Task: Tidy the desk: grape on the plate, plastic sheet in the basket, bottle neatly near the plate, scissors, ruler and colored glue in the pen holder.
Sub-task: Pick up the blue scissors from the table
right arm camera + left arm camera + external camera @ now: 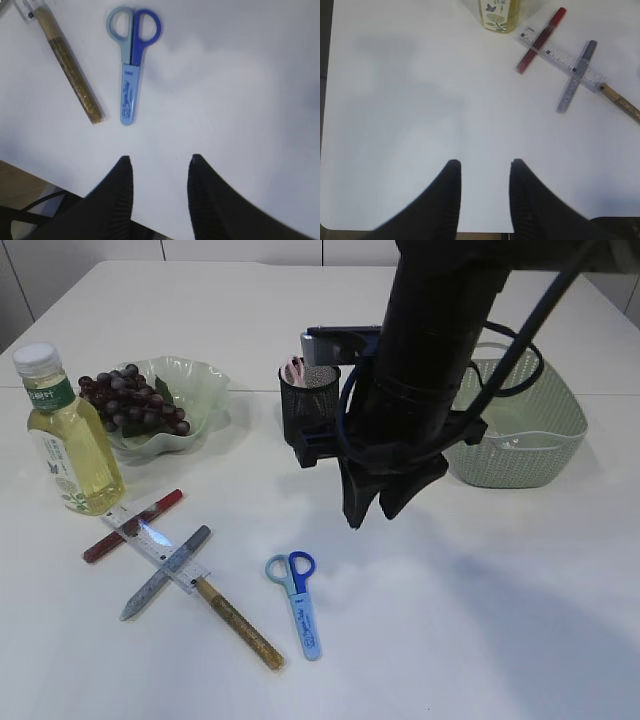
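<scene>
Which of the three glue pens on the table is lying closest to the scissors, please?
The gold glitter pen: it lies just left of the scissors, while the red pen and the silver pen sit further left, crossing the ruler.

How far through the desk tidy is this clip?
Done: grapes on the plate; bottle upright beside it. In hand: nothing; right gripper hovers open near the scissors, left gripper open over bare table. Left: scissors, ruler and three glue pens still lie outside the pen holder.

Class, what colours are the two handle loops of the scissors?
The scissors have one light-blue and one dark-blue loop; clearest in the right wrist view.
</scene>
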